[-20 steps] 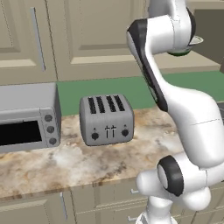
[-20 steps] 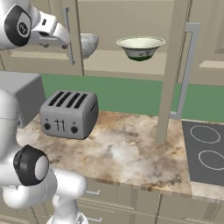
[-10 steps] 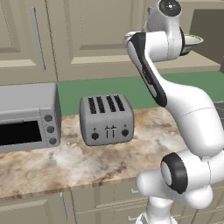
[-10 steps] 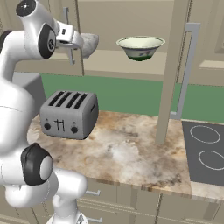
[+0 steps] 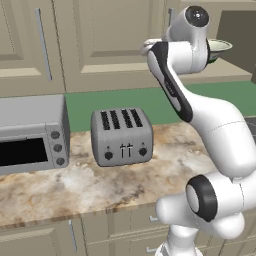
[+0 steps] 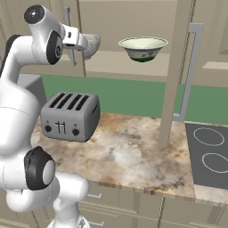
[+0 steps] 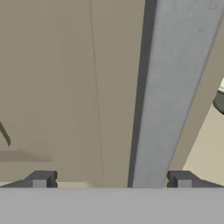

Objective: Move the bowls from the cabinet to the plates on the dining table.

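Observation:
The cabinet (image 6: 111,18) stands open, its right door (image 6: 177,67) swung out edge-on. On its shelf sit the cream-and-green bowl (image 6: 143,46) and, to its left, the speckled grey bowl (image 6: 92,43), half hidden by my hand. The green bowl's rim (image 5: 221,47) peeks out behind the arm in the left base view. My gripper (image 6: 83,41) is open beside the left door's silver bar handle (image 6: 69,31). In the hand view the gripper (image 7: 111,181) has its jaws wide apart, and the handle (image 7: 175,87) runs between them, nearer the right fingertip (image 7: 181,179). The plates and the dining table are out of view.
Below the cabinet lies a marbled counter (image 6: 133,151) with a grey toaster (image 6: 71,116) and a toaster oven (image 5: 30,135). A cooktop (image 6: 209,151) lies at the right. The open right door and its handle (image 6: 191,71) hang over the counter.
The arm has straightened up and shifted the hand slightly right, still at the left door's handle, in front of the grey bowl. The jaws stayed open.

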